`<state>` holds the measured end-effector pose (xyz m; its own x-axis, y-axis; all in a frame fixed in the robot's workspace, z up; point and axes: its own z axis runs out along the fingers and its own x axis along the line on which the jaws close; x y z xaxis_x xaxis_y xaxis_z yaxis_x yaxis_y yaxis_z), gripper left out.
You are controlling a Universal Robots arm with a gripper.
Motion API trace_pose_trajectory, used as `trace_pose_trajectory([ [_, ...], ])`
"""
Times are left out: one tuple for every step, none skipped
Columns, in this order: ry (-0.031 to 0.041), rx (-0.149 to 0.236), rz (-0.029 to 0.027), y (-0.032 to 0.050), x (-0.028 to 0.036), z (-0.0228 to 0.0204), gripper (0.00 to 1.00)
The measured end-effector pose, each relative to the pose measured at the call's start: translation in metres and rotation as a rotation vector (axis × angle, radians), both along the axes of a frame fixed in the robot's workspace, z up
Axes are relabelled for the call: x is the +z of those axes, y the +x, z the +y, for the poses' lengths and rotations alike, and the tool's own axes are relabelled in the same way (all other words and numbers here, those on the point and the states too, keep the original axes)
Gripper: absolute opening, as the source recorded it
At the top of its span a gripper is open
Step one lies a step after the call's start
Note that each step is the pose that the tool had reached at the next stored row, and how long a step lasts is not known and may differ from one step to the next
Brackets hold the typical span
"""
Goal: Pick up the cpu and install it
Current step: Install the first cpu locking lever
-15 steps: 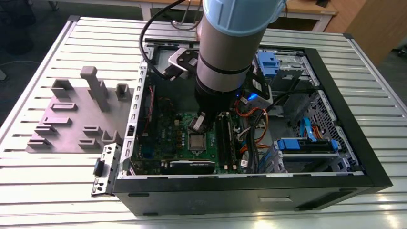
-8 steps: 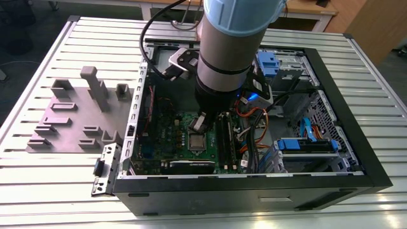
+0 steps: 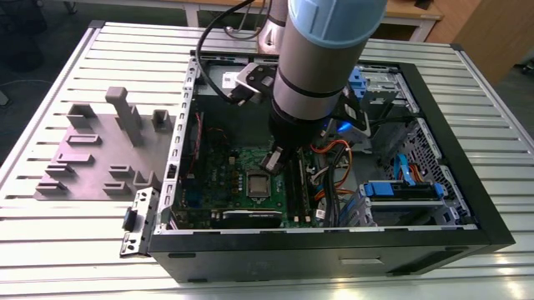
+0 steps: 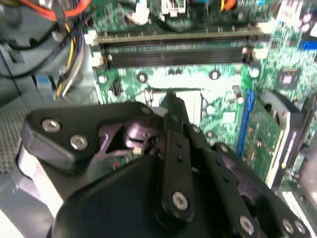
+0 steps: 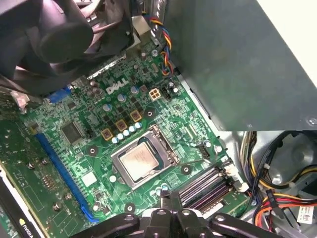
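You've got a ribbed aluminium table (image 3: pixel 501 269) under everything, slats running across. Dark grey floor (image 3: pixel 34 94) on the exterior view's left, far side. Wooden desk (image 3: pixel 409 12) at the far edge, wooden panel (image 3: pixel 492 31) far right. Grey fixture block (image 3: pixel 100 156) sits on the table's left part. Lighting even, soft.

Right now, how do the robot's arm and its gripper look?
The arm is a thick silver-grey tube with a pale blue cap at the joint and a black band. Black cables run beside it. The gripper is black, with linked bars held by silver screws.
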<state>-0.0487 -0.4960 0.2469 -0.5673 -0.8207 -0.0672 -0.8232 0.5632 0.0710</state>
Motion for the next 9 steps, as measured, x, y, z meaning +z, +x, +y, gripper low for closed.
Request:
trace_pose_trajectory([
  [0.0001,0.000,0.0000,0.0000,0.0021,0.0003,0.11],
  [0.0010,0.000,0.0000,0.0001,0.0047,0.0006,0.11],
  [0.0015,0.000,-0.0001,0.0001,0.0079,0.0007,0.11],
  [0.0019,0.000,-0.0001,0.0000,0.0105,0.0010,0.11],
  [0.0023,0.000,0.0000,0.0000,0.0126,0.0013,0.11],
  [0.0027,0.000,-0.0001,0.0000,0.0139,0.0021,0.11],
  [0.0028,0.000,-0.0002,0.0000,0.0141,0.0042,0.11],
  [0.0026,0.000,-0.0001,0.0000,0.0142,0.0067,0.11],
  [0.0025,0.001,0.0000,0.0001,0.0143,0.0088,0.11],
])
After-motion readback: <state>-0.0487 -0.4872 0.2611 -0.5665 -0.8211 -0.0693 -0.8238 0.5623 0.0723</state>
